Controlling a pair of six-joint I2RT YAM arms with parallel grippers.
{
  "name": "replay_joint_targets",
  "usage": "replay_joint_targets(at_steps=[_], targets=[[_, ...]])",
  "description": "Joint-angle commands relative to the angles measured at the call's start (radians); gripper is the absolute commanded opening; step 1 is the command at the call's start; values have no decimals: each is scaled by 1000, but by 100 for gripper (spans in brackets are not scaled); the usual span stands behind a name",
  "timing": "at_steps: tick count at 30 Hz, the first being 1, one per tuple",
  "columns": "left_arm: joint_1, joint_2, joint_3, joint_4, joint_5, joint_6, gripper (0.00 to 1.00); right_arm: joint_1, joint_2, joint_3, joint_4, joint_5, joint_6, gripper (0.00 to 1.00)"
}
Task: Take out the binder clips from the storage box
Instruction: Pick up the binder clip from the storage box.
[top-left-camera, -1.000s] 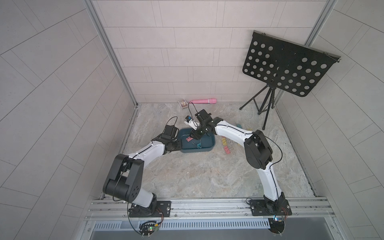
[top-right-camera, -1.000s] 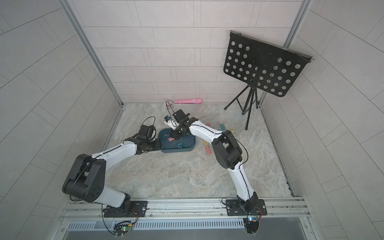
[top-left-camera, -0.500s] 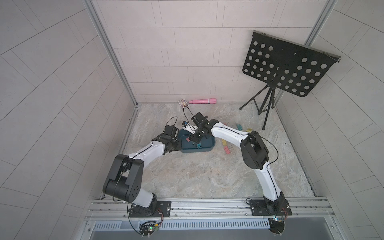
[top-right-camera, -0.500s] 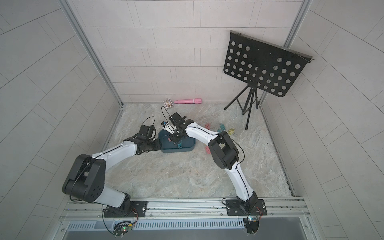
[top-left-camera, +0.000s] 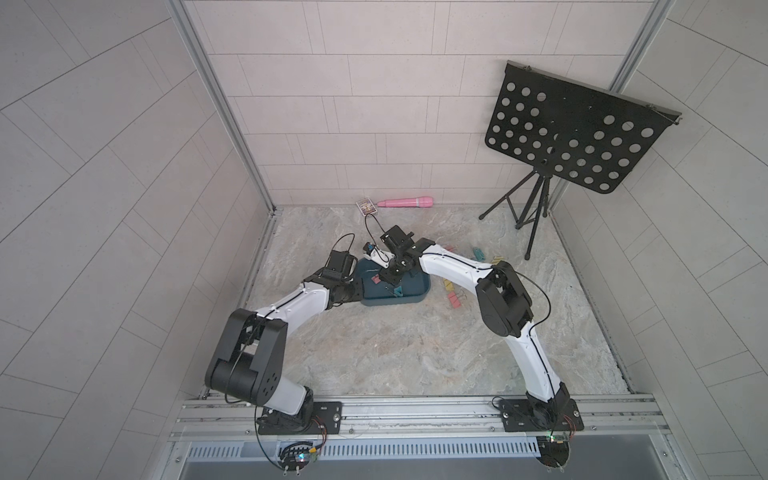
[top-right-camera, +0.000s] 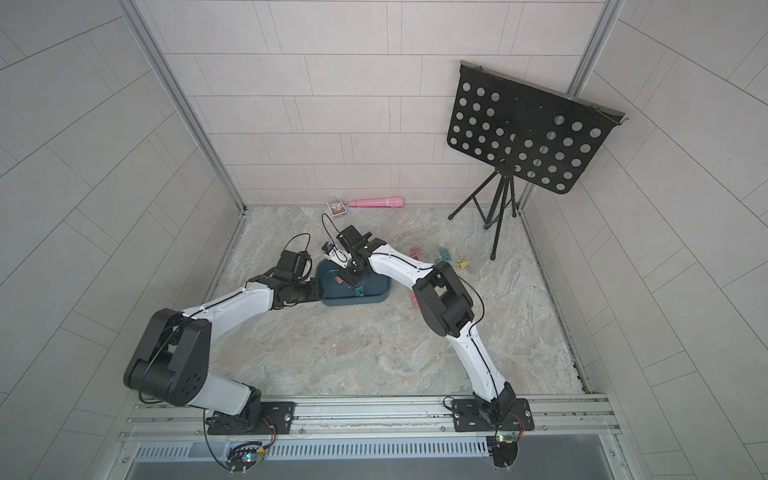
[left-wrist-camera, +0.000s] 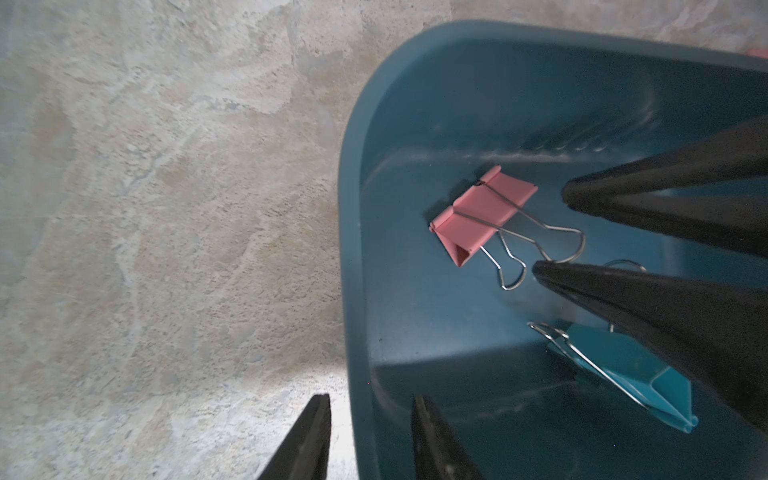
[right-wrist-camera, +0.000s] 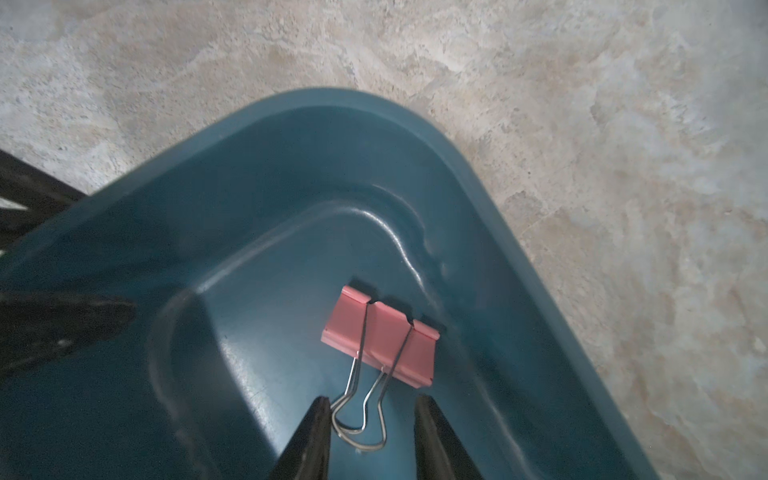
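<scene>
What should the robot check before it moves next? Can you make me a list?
1. Handles of the pink clip sit between the fingers of the right gripper: ok.
2. Those fingers pinch the handles: not ok, a gap shows beside one finger.
3. Wall of the box stands between the fingers of the left gripper: ok.
4. That gripper squeezes the wall tight: cannot tell.
5. The teal clip lies apart from the pink clip: ok.
6. Bare floor beside the box for the drop: ok.
</scene>
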Motion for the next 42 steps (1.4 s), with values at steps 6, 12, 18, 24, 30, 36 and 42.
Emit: replay_joint_targets(at_steps=[6,12,18,24,30,36,42], targets=[[6,-21,-13,-14,-12,1,41,7,19,30,-26,17,-7,36],[6,-21,-11,-16,-10,1,41,7,23,35,-18,13,-3,33],[5,-22,-10,-16,-13,2,41,7,30,36,-18,16,-3,28],[5,-21,-10,-17,-12,3,41,7,32,36,-17,25,-5,22],[6,-26,-14,-18,-15,2,41,5,22,34,-18,56,15,11],[6,-28,-15,-18,-16,2,41,-4,4,13,-18,80,29,4],[6,-30,-16,-18,-18,1,41,-7,-35,-27,9,106,38,0]])
